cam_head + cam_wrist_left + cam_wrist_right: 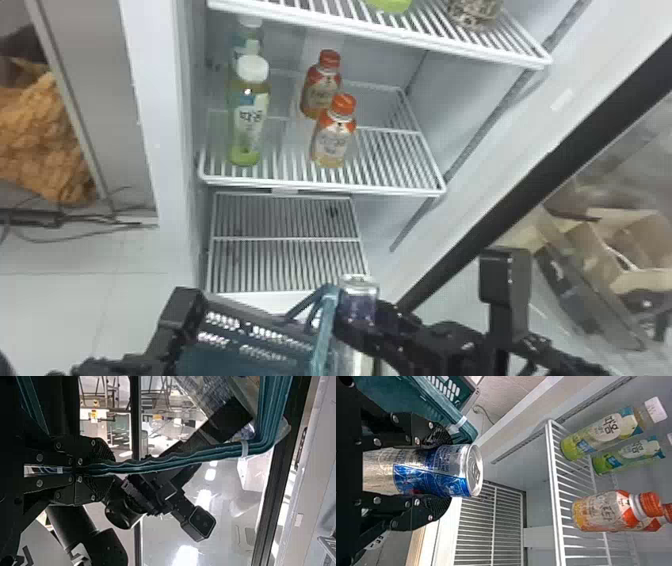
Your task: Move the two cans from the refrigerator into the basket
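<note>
While left gripper clamps the handle, right gripper grips one can, not yet in basket; can't place the other

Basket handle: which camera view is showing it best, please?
The left wrist view, because a long run of the basket handle shows there, out from the left gripper. The head view shows a teal strip of it beside the can, the right wrist view a shorter, tied stretch.
</note>
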`<action>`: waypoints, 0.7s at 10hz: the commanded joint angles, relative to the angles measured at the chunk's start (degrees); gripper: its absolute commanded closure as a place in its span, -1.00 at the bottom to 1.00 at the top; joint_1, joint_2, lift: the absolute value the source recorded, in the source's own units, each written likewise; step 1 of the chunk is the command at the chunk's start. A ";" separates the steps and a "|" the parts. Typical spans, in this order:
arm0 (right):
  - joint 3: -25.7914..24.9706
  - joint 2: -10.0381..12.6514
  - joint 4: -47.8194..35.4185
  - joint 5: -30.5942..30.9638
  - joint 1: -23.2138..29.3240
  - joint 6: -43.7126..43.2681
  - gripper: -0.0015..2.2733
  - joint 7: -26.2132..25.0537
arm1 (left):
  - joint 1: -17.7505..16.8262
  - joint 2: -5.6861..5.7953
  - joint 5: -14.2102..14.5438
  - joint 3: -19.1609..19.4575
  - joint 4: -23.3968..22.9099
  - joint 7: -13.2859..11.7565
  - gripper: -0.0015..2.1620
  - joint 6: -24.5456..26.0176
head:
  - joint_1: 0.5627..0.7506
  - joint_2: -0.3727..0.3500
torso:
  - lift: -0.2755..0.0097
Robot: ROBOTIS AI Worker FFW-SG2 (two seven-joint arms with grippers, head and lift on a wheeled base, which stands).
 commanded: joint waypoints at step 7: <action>-0.37 0.16 2.08 0.88 -1.27 -1.82 -0.72 1.84 | 0.15 -0.12 0.44 0.11 0.00 0.08 0.12 0.74 | 0.41 -0.94 | -0.93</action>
